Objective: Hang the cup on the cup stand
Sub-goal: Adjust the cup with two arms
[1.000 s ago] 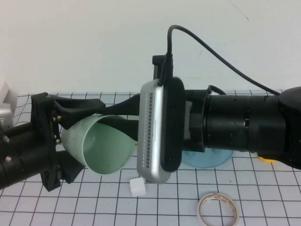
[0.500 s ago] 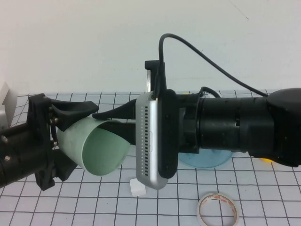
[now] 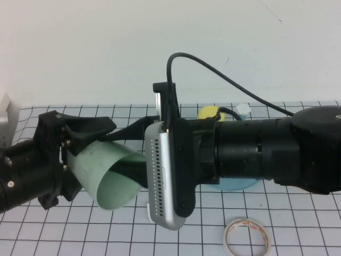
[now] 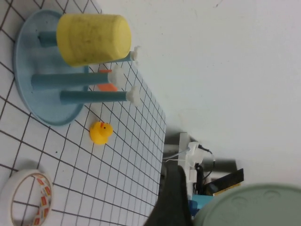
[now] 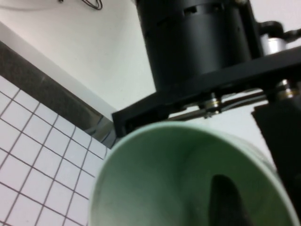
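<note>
Two grippers, one cup.

The high view looks down from the robot's side across the white gridded bench toward the far wall, with both arms close to the lens. The left wrist view faces right, taking in the round light-blue plastic cup stand from well apart. The right wrist view faces left, very near, straight into the pale mint-green plastic cup. All three views share this cup.
</note>
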